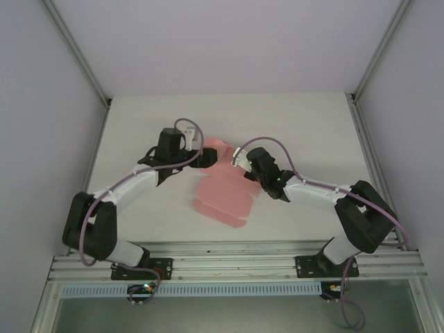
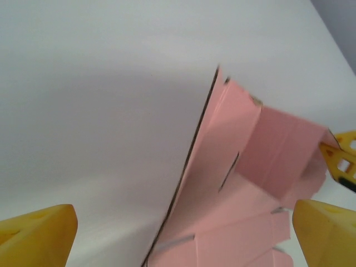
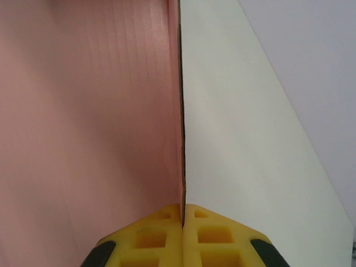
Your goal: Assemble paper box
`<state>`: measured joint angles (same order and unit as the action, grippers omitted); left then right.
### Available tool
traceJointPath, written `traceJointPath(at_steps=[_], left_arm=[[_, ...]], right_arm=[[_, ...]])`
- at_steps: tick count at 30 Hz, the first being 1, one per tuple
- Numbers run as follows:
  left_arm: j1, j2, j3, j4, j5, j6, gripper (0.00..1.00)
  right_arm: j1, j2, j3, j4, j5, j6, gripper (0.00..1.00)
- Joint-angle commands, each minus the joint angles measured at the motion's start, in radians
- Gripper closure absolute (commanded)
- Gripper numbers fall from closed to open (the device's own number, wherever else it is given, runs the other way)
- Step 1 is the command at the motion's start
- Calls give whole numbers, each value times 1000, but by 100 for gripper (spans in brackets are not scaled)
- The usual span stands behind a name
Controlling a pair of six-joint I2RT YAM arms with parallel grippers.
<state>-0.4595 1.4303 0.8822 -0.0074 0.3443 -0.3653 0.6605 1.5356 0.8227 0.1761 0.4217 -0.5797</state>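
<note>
We see the paper box (image 1: 223,194) as a pale pink die-cut card sheet, lying mostly flat on the bench (image 1: 298,118), with its far flap raised.

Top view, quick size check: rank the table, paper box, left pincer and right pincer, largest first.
1. table
2. paper box
3. left pincer and right pincer: both small and look alike, so not ranked.

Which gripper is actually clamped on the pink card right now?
The right gripper: its fingers are shut on the paper box's edge. The left gripper stands wide open, gripping nothing.
</note>
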Motion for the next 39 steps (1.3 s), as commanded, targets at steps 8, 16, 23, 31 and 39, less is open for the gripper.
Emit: traceJointPath(at_steps=[8,16,23,31,39], left_arm=[[165,-133,-187,-43,-30,-62,0],[221,-14,-196,123,44,-117,0],[160,83,-156,198,205,-31,0],[127,97,-163,245,207,-11,0],[73,147,-113,246,206,10,0]], right_arm=[[-20,-62,-21,9,-26,79,100],[-19,-48,-22,5,-28,103,100],[-19,-40,-15,11,-24,124,100],[-15,-43,-31,18,-50,161,100],[-7,-54,-44,11,-77,173,100]])
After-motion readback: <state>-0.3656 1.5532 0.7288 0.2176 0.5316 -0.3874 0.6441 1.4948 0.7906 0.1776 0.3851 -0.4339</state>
